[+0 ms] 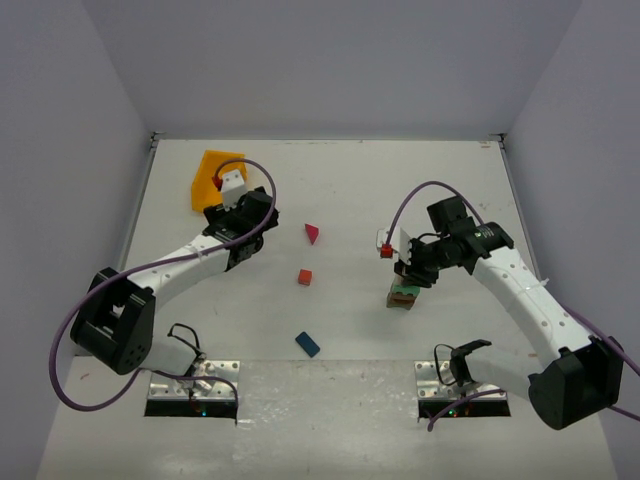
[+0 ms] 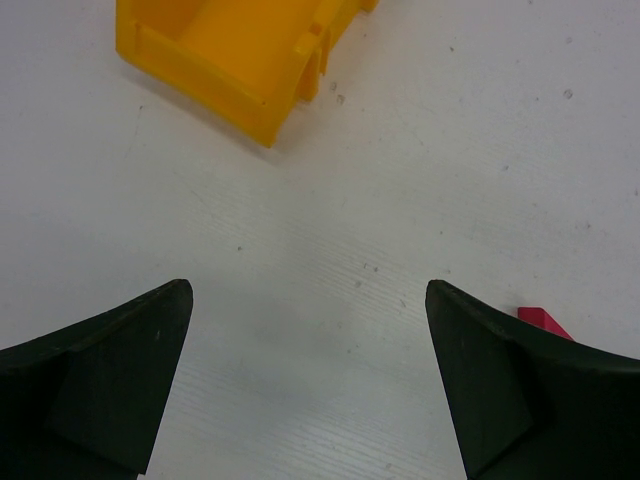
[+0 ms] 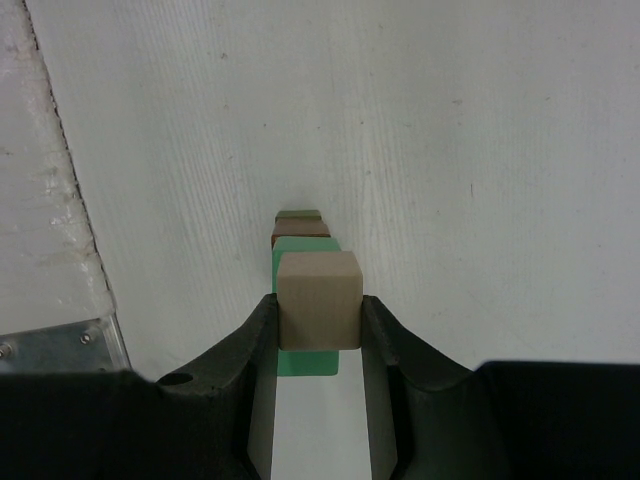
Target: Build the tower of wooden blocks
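The tower (image 1: pixel 403 296) stands right of centre: an olive block (image 3: pixel 298 213) at the bottom, a brown one (image 3: pixel 300 228) on it, and a green one (image 3: pixel 300 246) above that. My right gripper (image 3: pixel 318 318) (image 1: pixel 408 274) points down over the tower, shut on a cream cube (image 3: pixel 318 298). The cube sits straight over the green block; I cannot tell whether they touch. Loose wood blocks lie mid-table: a magenta prism (image 1: pixel 313 233) (image 2: pixel 540 320), a red cube (image 1: pixel 304 277) and a blue brick (image 1: pixel 307 344). My left gripper (image 2: pixel 306 288) (image 1: pixel 243 212) hangs open over bare table, empty, with the prism just right of it.
A yellow-orange plastic bin (image 1: pixel 213 180) (image 2: pixel 230 50) sits at the back left, just beyond the left gripper. Grey walls close off the table on three sides. Metal base plates (image 3: pixel 60 345) lie along the near edge.
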